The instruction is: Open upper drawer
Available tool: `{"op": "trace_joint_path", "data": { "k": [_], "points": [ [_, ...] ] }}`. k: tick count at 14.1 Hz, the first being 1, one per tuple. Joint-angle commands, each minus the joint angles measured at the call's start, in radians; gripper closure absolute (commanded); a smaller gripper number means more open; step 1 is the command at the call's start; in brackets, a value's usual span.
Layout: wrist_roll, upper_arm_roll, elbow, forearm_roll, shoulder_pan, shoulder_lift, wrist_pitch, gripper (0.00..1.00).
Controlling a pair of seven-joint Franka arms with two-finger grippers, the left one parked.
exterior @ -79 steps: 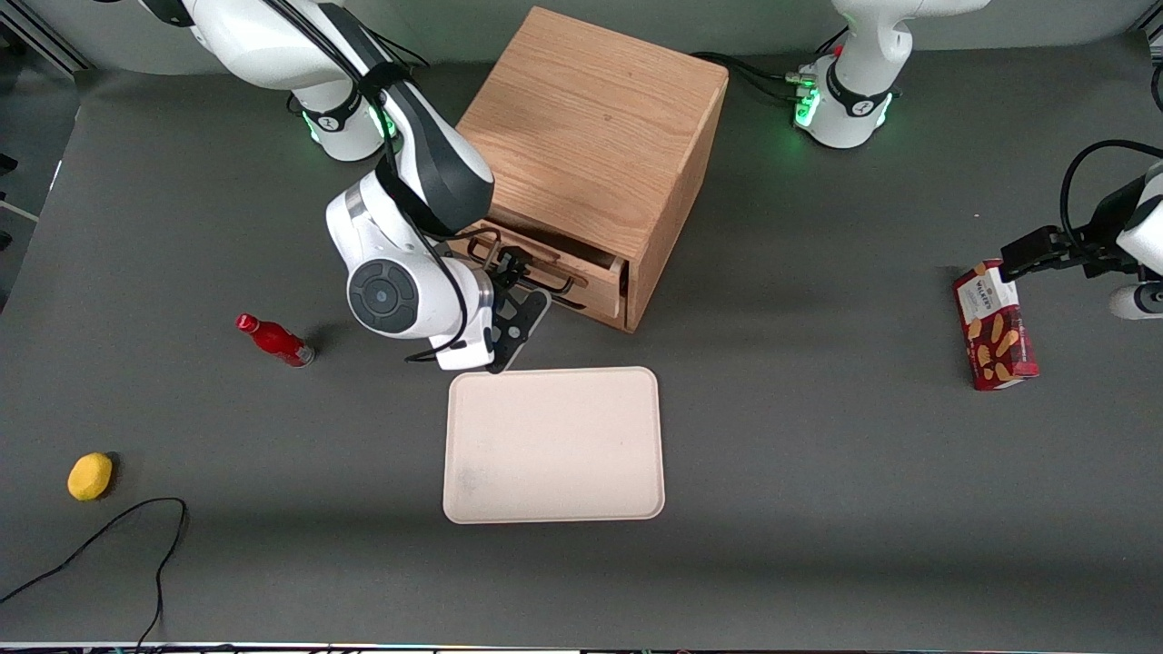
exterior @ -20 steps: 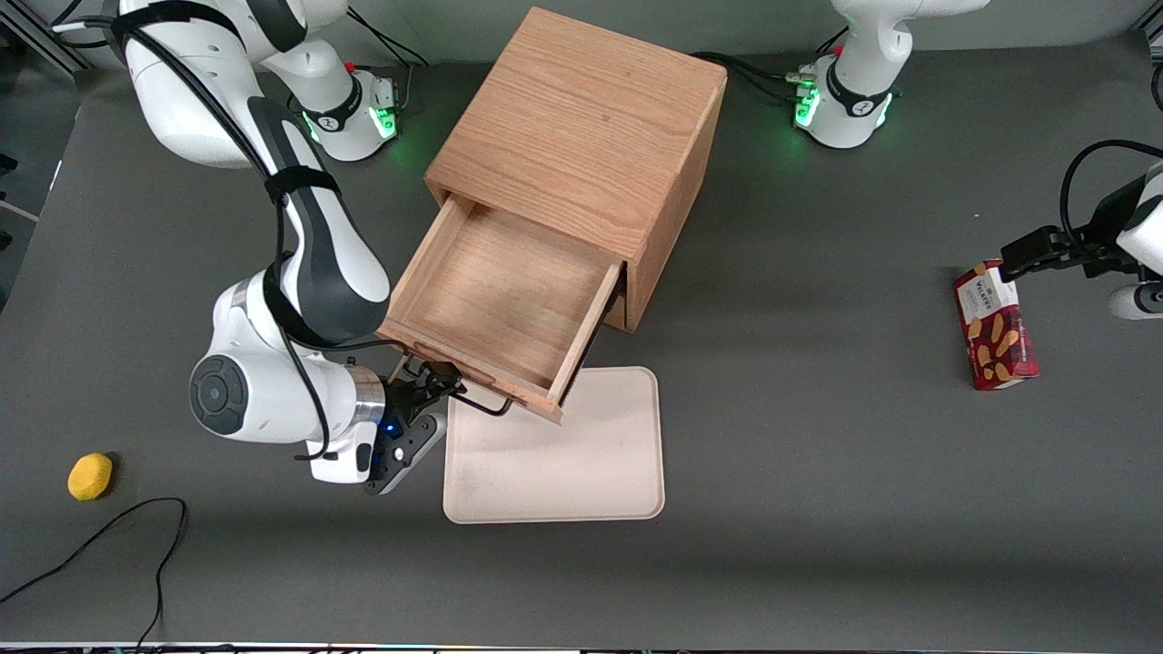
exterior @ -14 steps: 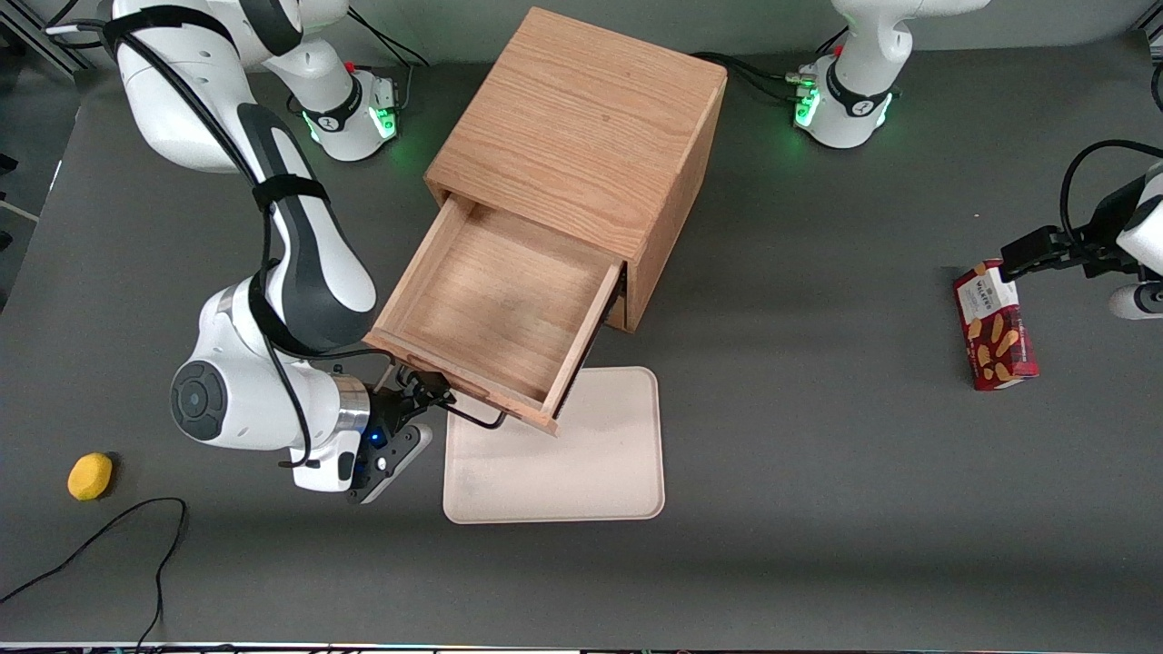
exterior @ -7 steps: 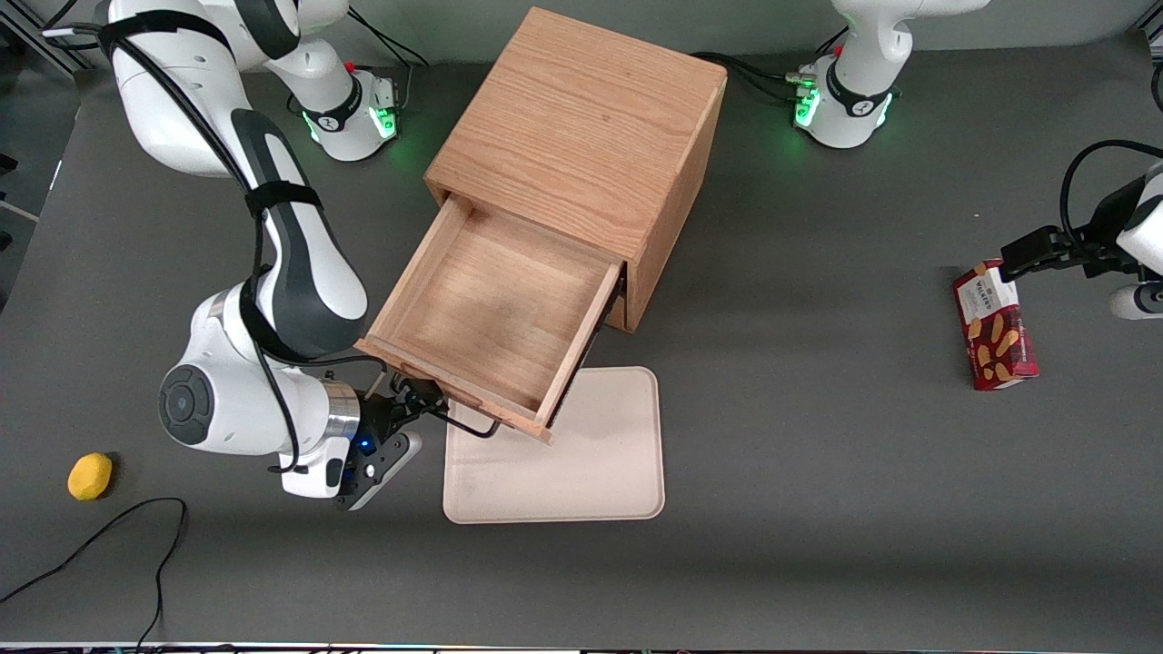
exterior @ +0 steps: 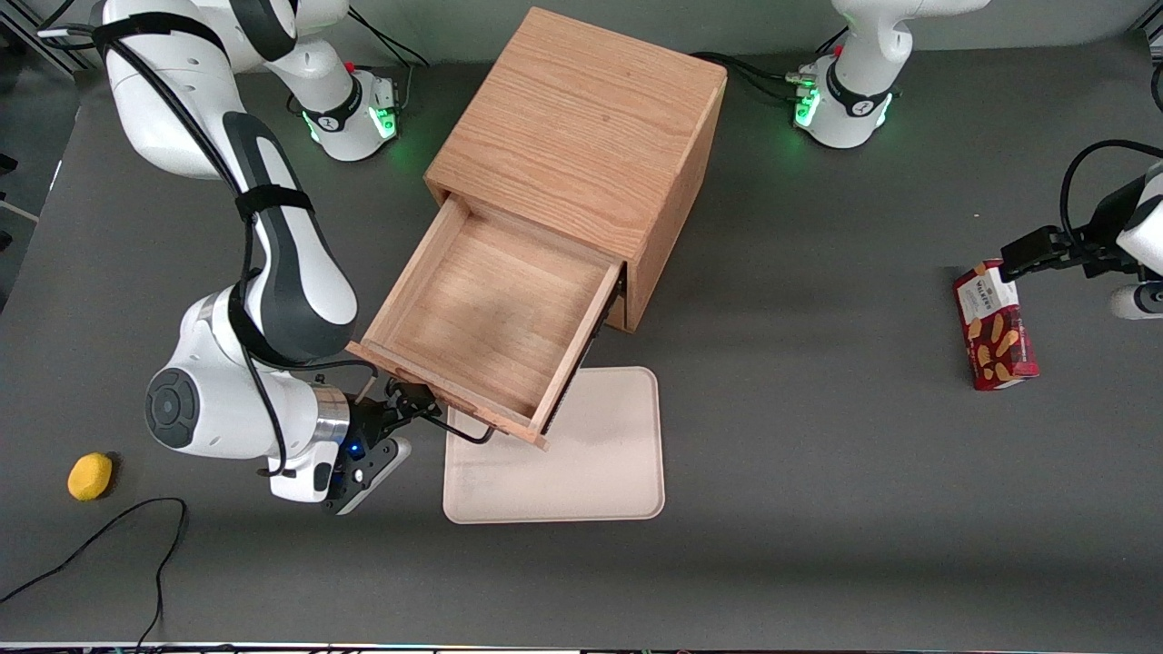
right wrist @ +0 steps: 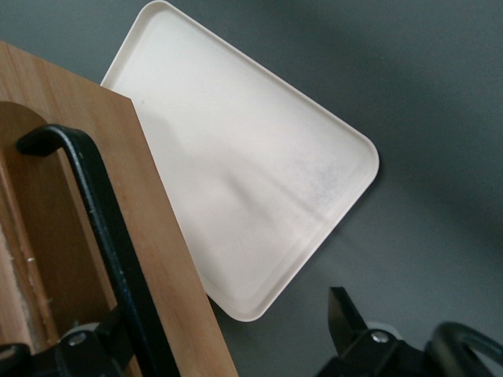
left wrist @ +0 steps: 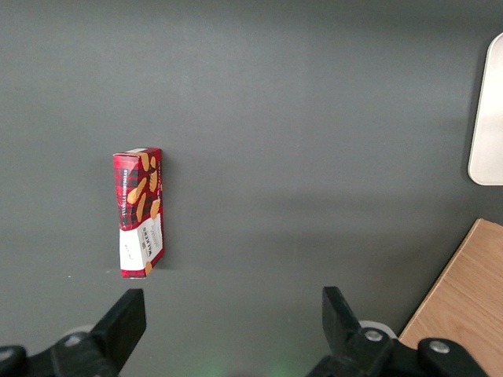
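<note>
We see the upper drawer (exterior: 482,318) pulled far out of the oak cabinet (exterior: 581,127), overhanging the cream tray (exterior: 581,463) on the counter (exterior: 818,509). The gripper (exterior: 411,409) has its fingers spread around the black wire handle (right wrist: 110,251), apparently hooking it for the pull.

a: where's the right arm?

b: it reaches out from its base and folds down, forearm sloping toward the front camera, the wrist turned sideways well above the table.

a: and the gripper (exterior: 411,411)?

b: at the wrist's tip, aimed toward the parked arm's end of the table. its two fingers (right wrist: 343,312) stand apart in the wrist view, one on each side of the black wire handle (right wrist: 106,228), not pressed together.
</note>
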Motion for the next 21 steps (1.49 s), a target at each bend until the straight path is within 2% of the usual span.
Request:
{"op": "trace_joint_path", "data": {
  "k": [1,11,15,16,18,19,21],
  "points": [
    [0.001,0.004,0.038,0.037,-0.015,0.011,-0.013,0.00],
    [0.034,-0.009,0.130,0.031,-0.015,-0.005,-0.146,0.00],
    [0.028,-0.024,0.116,0.014,-0.073,-0.060,-0.217,0.00],
    [0.030,-0.038,0.098,-0.018,-0.079,-0.089,-0.240,0.00],
    [0.028,-0.059,0.033,-0.156,-0.070,-0.144,-0.269,0.00],
    [0.030,-0.061,-0.016,-0.198,-0.070,-0.178,-0.269,0.00],
    [0.051,-0.110,-0.114,-0.207,-0.068,-0.250,-0.269,0.00]
  ]
}}
